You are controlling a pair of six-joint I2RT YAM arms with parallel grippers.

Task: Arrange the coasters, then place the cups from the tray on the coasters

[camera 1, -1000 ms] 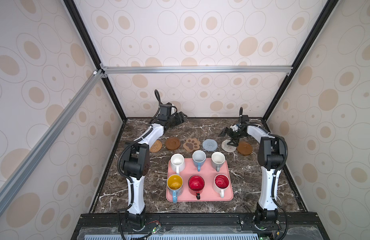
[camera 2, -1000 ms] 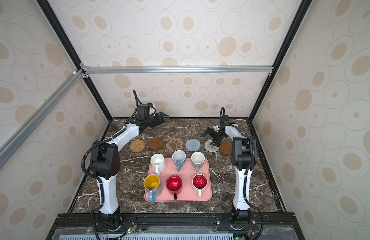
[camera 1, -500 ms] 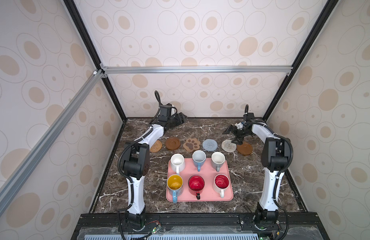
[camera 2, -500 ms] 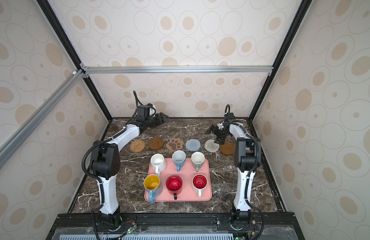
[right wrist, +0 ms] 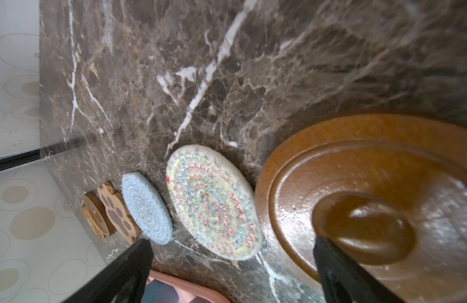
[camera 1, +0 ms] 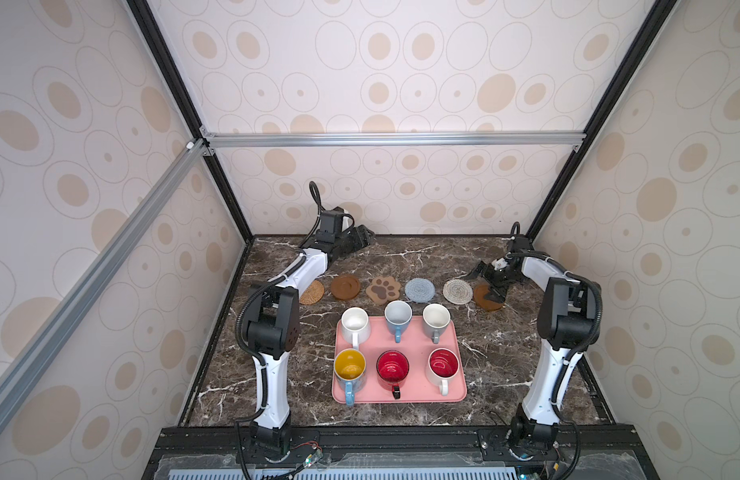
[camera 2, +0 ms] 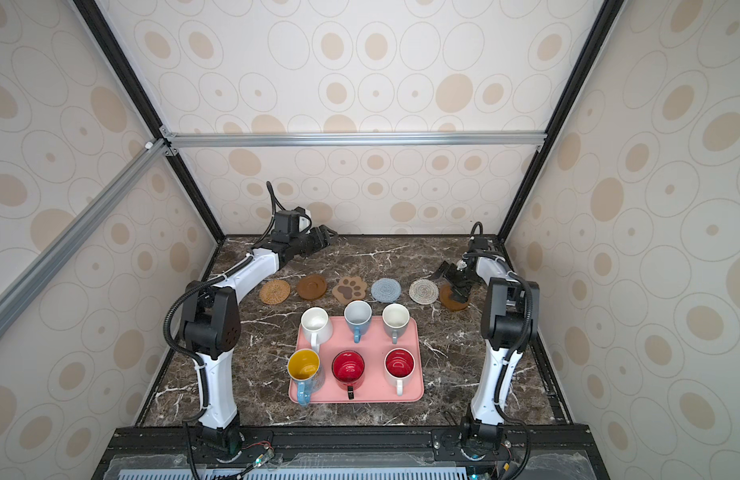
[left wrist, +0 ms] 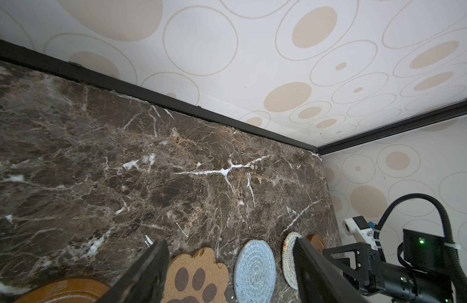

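A dark, white-veined marble tabletop [camera 1: 505, 357] sits inside walls [camera 1: 380, 62] papered with beige ovals. At 11 o'clock the left gripper [camera 1: 365, 240] hangs above bare marble, fingers parted and empty. At 2 o'clock the right gripper [camera 1: 486, 284] gapes fully, holding nothing, with one finger over the end wooden disc [camera 1: 488, 306]; contact is unclear. Six coasters [camera 1: 419, 289] run from 10 to 2. The pink tray [camera 1: 401, 400], toward 6, carries six upright cups [camera 1: 398, 316].

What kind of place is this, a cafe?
Probably a robot test booth, not a cafe: wallpapered panels on an aluminium frame enclose a marble-look tabletop, with a left arm and right arm mounted at its front edge.
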